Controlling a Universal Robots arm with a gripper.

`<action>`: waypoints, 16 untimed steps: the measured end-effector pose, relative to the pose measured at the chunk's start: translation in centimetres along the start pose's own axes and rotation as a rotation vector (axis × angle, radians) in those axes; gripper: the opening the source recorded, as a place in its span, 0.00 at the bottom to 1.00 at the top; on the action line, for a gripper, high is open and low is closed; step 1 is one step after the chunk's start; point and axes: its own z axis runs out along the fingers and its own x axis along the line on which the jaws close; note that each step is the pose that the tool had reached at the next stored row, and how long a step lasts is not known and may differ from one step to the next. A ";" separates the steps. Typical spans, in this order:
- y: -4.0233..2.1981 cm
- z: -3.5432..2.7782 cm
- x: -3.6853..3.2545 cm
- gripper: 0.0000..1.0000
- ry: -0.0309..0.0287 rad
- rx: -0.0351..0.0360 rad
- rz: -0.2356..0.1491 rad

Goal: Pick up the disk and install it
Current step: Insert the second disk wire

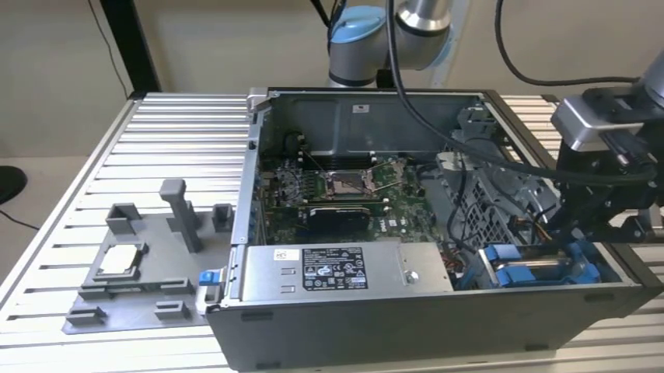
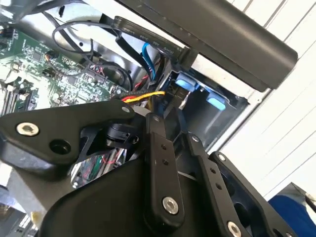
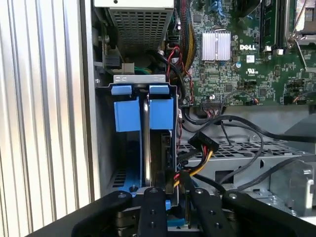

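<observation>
The silver-and-blue jointed robot arm is standing behind the open grey computer case, its upper joints rising at the case's far wall. Its black wrist assembly with a grey camera block is hanging over the case's end at the exterior view's right. The black two-fingered gripper is reaching down into that end of the case, its fingers pointing toward the case floor. In the first wrist view the jaws are sitting close together with only a narrow gap between them; whether they are clamping anything cannot be told.
</observation>
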 end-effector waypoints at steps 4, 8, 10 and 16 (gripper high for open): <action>-0.03 -1.80 -0.15 1.00 0.0002 0.0000 0.000; -0.03 -2.05 -0.17 1.00 -0.0001 0.0001 0.000; -0.10 -2.05 -0.18 1.00 0.0001 0.0001 0.000; -2.06 -1.87 -0.22 1.00 0.0002 -0.0032 0.000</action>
